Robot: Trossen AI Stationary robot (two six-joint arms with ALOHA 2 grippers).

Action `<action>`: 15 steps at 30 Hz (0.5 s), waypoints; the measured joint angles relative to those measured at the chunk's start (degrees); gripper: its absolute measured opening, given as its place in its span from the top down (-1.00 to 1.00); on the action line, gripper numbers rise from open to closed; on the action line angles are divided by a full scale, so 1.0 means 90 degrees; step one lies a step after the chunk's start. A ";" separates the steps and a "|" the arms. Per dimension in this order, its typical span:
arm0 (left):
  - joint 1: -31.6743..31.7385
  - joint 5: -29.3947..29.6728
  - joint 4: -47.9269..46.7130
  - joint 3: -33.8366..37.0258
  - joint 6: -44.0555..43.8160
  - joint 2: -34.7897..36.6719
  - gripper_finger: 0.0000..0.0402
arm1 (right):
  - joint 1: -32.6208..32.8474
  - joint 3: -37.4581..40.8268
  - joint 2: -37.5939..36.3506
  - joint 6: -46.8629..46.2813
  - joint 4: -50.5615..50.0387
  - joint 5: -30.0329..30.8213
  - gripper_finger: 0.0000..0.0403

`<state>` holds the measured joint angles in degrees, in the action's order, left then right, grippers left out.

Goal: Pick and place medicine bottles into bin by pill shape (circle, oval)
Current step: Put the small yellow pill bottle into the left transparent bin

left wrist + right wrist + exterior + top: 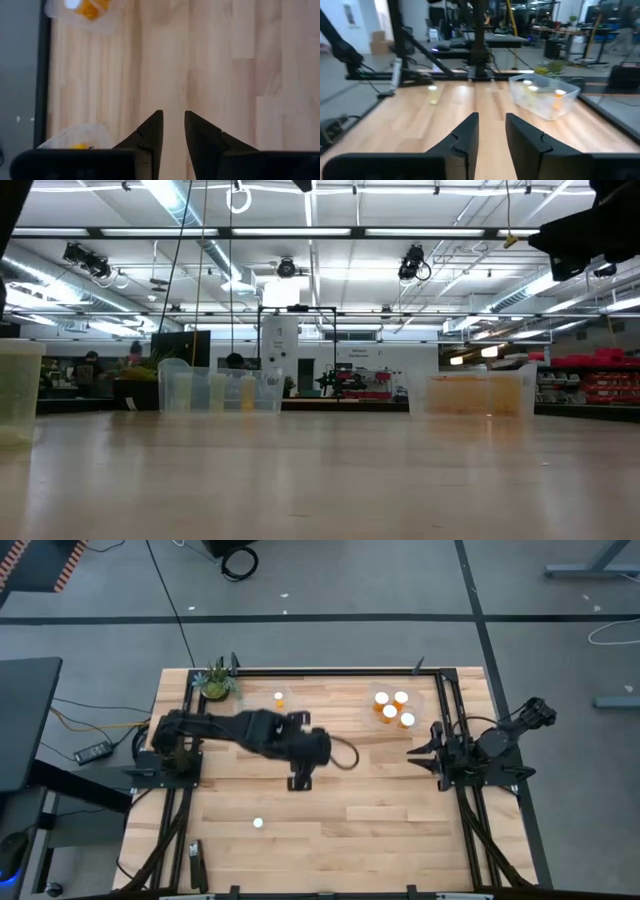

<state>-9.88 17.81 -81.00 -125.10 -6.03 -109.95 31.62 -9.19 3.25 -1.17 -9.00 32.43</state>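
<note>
Four medicine bottles (392,707) stand in my right-hand clear tub (424,700); three sit in the left tub (262,692), another lone bottle (258,823) on the bare table (400,810). My left gripper (173,131) hangs mid-table, fingers narrowly parted, holding nothing. My right gripper (491,131) waits at the right edge, likewise empty.

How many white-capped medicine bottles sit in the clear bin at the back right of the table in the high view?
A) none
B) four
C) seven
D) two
B: the high view shows four white caps clustered in the clear bin at the back right, over orange medicine bottles.
</note>
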 joint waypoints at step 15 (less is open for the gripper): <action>-0.0409 0.0138 0.2644 0.3724 -0.0228 0.2407 0.71 | -0.1483 0.0964 0.0053 -0.0542 0.1673 -0.1417 0.79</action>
<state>-13.56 19.06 -57.20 -91.58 -8.09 -88.29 18.26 -0.51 3.72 -6.04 6.07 19.68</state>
